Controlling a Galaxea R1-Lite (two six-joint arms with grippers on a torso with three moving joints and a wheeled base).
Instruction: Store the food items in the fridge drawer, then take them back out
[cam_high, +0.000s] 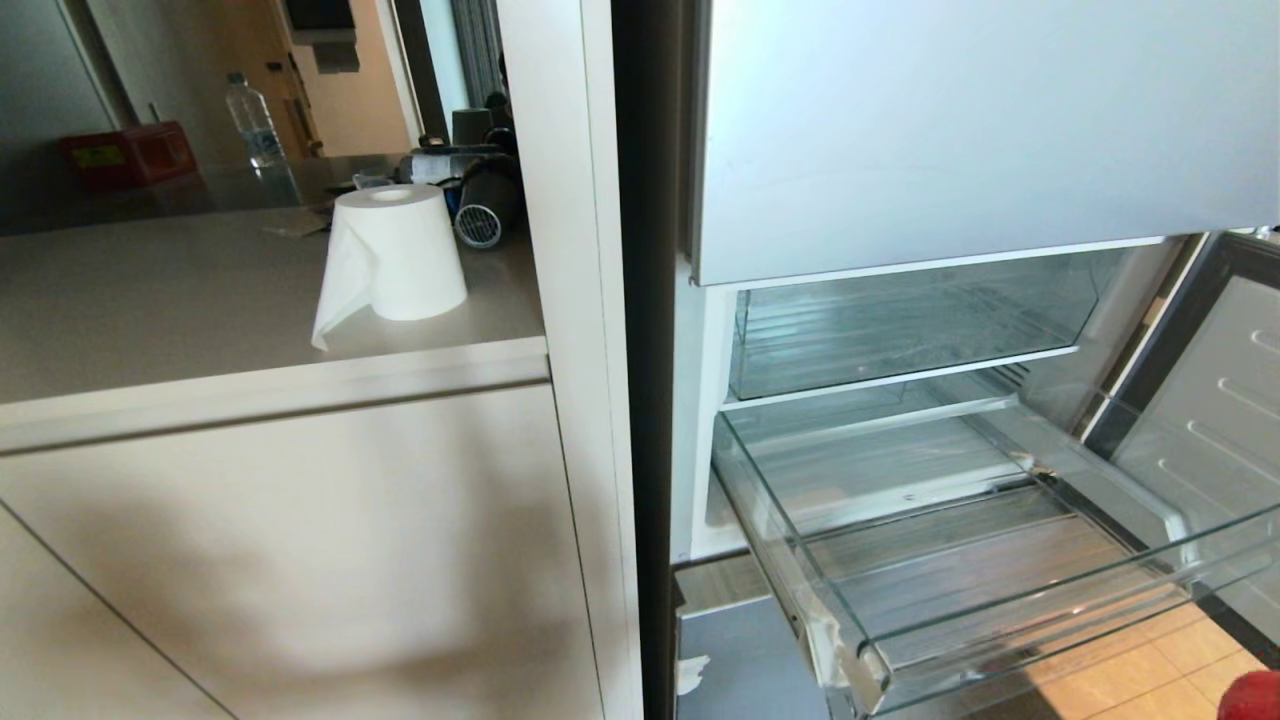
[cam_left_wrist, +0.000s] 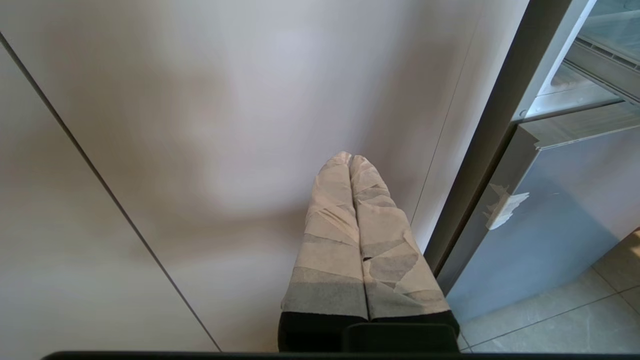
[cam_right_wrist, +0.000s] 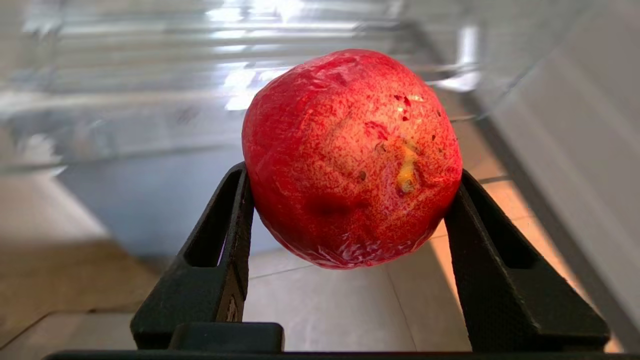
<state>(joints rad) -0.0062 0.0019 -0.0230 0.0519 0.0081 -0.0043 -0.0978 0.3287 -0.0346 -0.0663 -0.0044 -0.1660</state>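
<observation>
While the left hand (cam_left_wrist: 350, 160) rests closed beside the cabinet (cam_left_wrist: 225, 125), the right hand (cam_right_wrist: 350, 200) grips a red fruit (cam_right_wrist: 350, 155) before the pulled-out fridge drawer (cam_high: 1000, 610)

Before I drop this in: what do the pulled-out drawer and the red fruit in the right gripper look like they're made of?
Fridge drawer: clear, hard, glossy plastic by the look, possibly glass; you see through its walls and ribbed bottom, and the edges glint. Red fruit: its skin is crinkled and shiny like a film, with chipped spots, so probably an artificial piece, though that is unsure. The right gripper clamps it between black fingers.
</observation>
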